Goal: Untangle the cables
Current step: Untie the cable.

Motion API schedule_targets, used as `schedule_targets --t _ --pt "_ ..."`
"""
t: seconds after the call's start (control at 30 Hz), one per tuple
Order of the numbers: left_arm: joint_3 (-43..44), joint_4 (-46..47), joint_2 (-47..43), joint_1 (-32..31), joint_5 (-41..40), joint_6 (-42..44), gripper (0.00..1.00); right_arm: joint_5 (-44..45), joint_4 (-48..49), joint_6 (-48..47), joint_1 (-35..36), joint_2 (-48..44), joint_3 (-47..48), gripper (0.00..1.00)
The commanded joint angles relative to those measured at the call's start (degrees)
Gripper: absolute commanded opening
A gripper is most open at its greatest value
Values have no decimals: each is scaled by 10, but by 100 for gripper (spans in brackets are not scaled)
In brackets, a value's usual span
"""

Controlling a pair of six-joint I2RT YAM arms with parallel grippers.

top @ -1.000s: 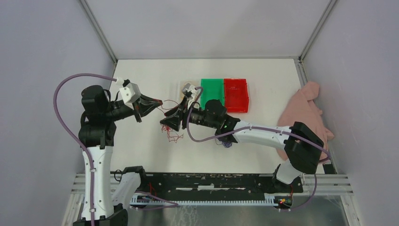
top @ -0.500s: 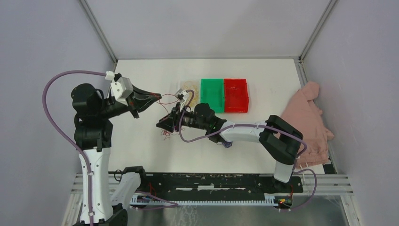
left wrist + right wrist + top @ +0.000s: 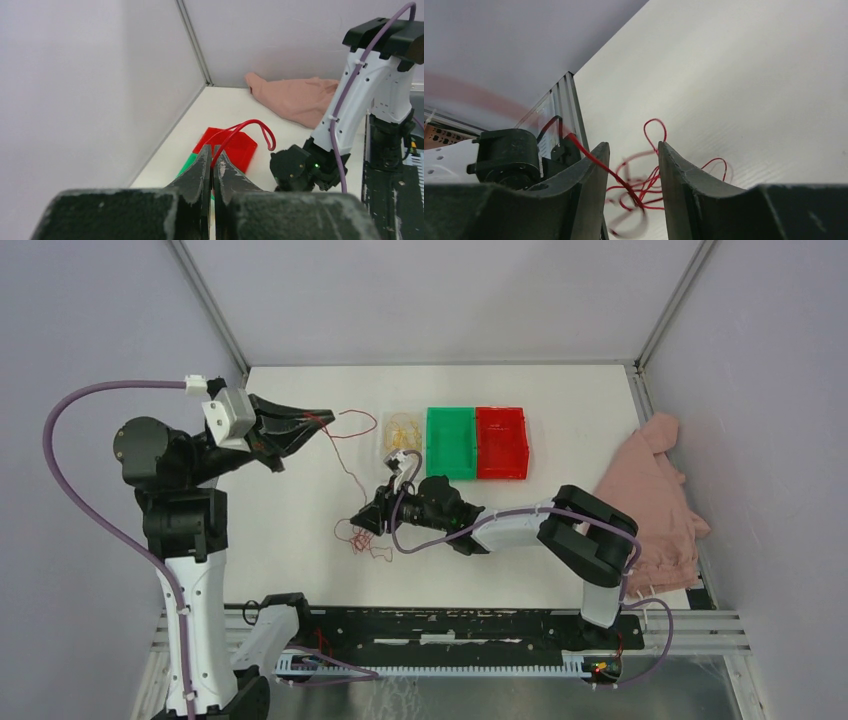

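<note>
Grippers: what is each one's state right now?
Left gripper: shut on the red cable.
Right gripper: open, red cable passing between its jaws.

Left claw (image 3: pixel 319 421): I am holding it raised over the far left part of the white table (image 3: pixel 290 520), jaws closed on one end of the thin red cable (image 3: pixel 343 462). A small loop is sticking out beyond my fingertips. From there the cable is running down across the table to a loose red tangle near the middle.

Right claw (image 3: pixel 368 522): I am keeping it low, right at that tangle; jaw position is not readable from above.

Thin yellow cable (image 3: pixel 403 426): lying bundled in a clear shallow tray (image 3: pixel 383 437).

Green plastic tray (image 3: pixel 450 442) and red plastic tray (image 3: pixel 502 443): sitting side by side, touching, just right of it.

Crumpled pink cloth (image 3: pixel 650 490): lying at the table's right edge.
</note>
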Motion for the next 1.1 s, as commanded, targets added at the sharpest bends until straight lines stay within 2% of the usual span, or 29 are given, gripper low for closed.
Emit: schedule_targets --t 0.0,0.4,0.63,0.93,1.07 --pt "58 82 14 -1 -20 -60 5 19 51 -6 -4 5 -16 48" --pt "199 174 80 -1 -99 -80 4 22 61 -6 -7 5 -30 54" --pt "278 214 119 -1 -152 -100 3 24 61 -11 -7 1 -38 53" --pt "339 218 144 -1 -189 -72 3 39 51 -18 -8 2 -55 50" --pt "397 215 170 -1 -212 -50 3 58 46 -24 -8 8 -69 53"
